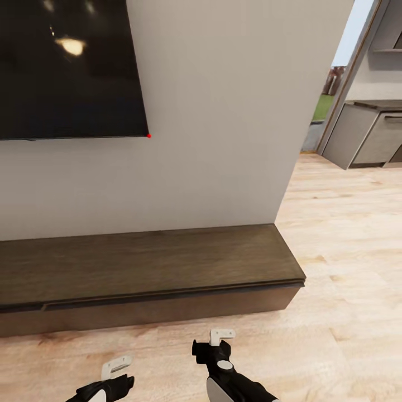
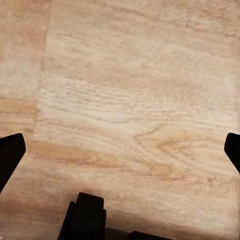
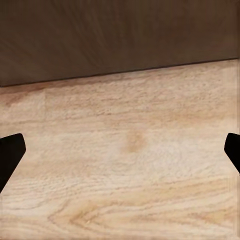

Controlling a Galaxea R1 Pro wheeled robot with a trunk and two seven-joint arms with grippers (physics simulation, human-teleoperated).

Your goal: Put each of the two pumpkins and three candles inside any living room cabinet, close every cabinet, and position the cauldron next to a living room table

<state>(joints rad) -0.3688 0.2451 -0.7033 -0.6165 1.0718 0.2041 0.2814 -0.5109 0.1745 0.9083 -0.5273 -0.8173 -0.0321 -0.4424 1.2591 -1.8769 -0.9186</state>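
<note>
No readable text, label, brand, number or sign anywhere. Blank dark screen on the wall, bearing only light reflections and a small red dot at its lower corner. Plain wood grain on the cabinet top and front, unmarked. Bare pale wood floor, no lettering.

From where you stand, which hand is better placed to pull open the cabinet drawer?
Probably the right hand: it is open, empty and nearer the cabinet front, which its wrist view faces. The left hand sits farther back.
</note>
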